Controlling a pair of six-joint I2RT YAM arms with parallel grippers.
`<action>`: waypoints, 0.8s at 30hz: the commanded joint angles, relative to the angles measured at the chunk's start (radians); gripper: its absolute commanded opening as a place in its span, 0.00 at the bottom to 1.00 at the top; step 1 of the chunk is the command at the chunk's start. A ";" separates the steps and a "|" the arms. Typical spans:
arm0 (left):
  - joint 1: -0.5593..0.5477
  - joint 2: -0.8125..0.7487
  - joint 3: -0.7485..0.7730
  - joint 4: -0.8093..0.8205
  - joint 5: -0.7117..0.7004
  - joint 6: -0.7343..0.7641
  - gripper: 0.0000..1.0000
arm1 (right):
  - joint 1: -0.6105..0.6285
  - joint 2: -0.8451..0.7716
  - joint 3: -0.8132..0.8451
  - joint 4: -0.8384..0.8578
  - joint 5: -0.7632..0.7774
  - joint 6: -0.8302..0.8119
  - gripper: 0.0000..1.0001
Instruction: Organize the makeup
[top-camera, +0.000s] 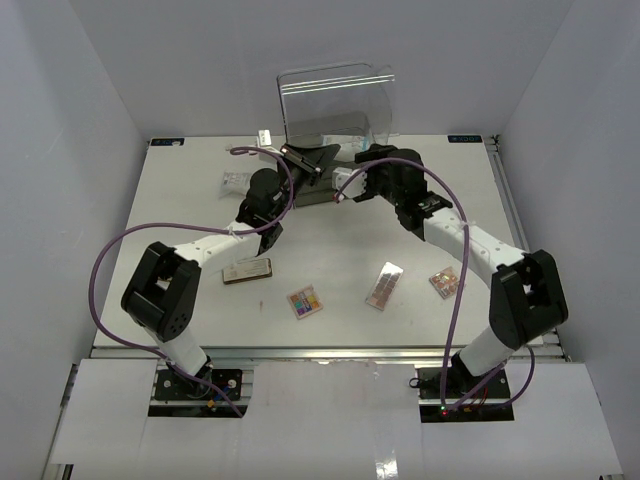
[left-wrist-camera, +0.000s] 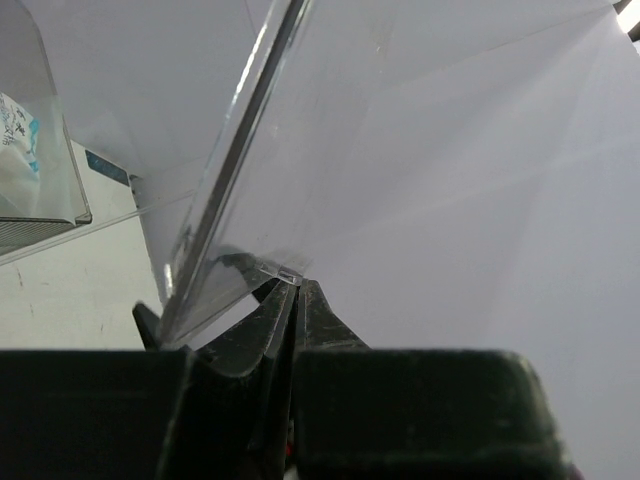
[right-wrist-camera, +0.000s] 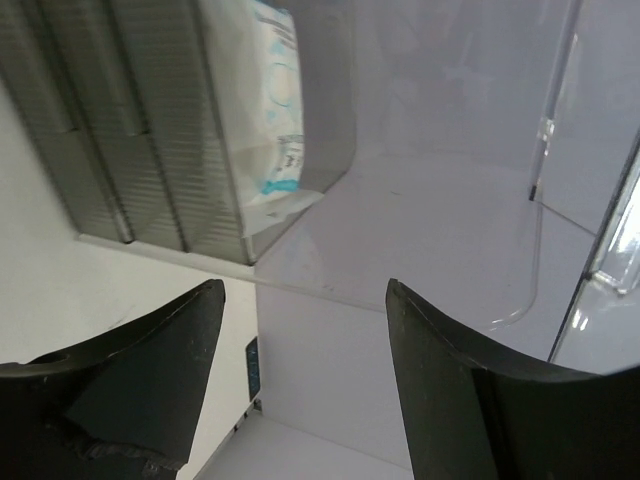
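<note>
The clear plastic box (top-camera: 335, 105) stands at the back centre. My left gripper (top-camera: 312, 160) is at its front; in the left wrist view the gripper (left-wrist-camera: 295, 287) is shut on the edge of the box's clear lid panel (left-wrist-camera: 240, 150). My right gripper (top-camera: 345, 184) is open and empty beside it, facing the box's open inside (right-wrist-camera: 430, 220). A white packet with teal print (right-wrist-camera: 270, 100) lies inside the box. On the table lie a bronze compact (top-camera: 247, 270), a colourful palette (top-camera: 305, 301), a pinkish flat item (top-camera: 384, 285) and a small palette (top-camera: 444, 281).
A pale packet (top-camera: 235, 180) lies left of the box and a small white item (top-camera: 265, 135) sits at the back edge. Ribbed grey drawers (right-wrist-camera: 120, 130) show beside the packet in the right wrist view. White walls enclose the table (top-camera: 200, 200) on three sides.
</note>
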 joint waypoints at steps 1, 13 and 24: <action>0.010 -0.055 0.059 0.030 0.005 0.002 0.03 | -0.020 0.055 0.086 0.224 0.076 -0.008 0.73; 0.010 -0.063 0.046 0.021 -0.002 0.013 0.16 | -0.028 -0.021 -0.023 0.420 0.089 -0.039 0.75; 0.010 -0.112 -0.048 0.001 0.009 0.033 0.45 | -0.040 -0.038 -0.035 0.436 0.089 -0.028 0.75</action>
